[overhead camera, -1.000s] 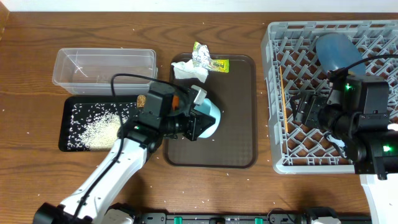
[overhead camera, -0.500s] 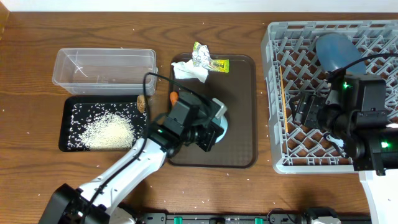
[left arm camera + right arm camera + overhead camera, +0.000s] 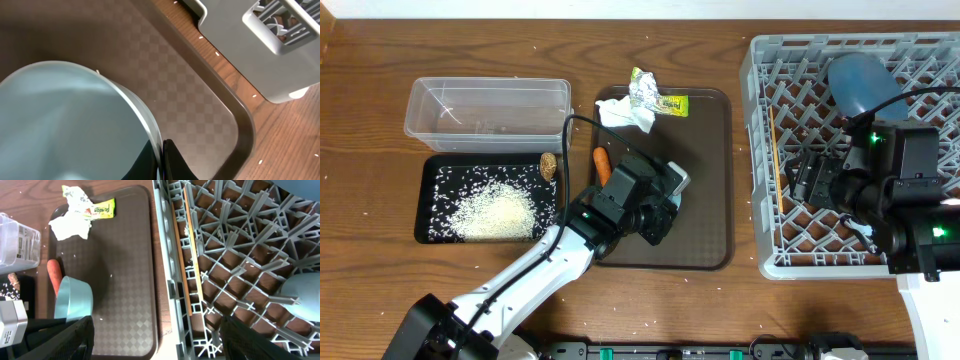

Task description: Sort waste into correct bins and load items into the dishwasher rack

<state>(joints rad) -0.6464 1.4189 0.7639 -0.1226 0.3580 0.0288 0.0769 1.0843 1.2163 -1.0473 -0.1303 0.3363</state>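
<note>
My left gripper (image 3: 161, 159) is shut on the rim of the white bowl with a pale blue outside (image 3: 65, 125) and holds it tilted over the brown serving tray (image 3: 705, 225). The bowl also shows in the right wrist view (image 3: 74, 297). My right gripper (image 3: 159, 330) is open and empty over the left side of the dishwasher rack (image 3: 772, 262). A dark blue dish (image 3: 865, 82) and thin wooden sticks (image 3: 192, 265) are in the rack. A white napkin (image 3: 625, 115) and a yellow-green wrapper (image 3: 663, 100) lie at the tray's far end, and an orange stick (image 3: 602, 165) lies at its left edge.
A clear tub (image 3: 488, 105) stands at the back left. In front of it, a black tray (image 3: 432, 170) holds a heap of rice, with a brown lump (image 3: 548, 165) at its right end. Loose rice grains are scattered on the wooden table.
My left arm has moved a little right and toward the front over the brown tray, carrying the bowl. The orange stick and brown lump are now uncovered. The right arm has not moved.
</note>
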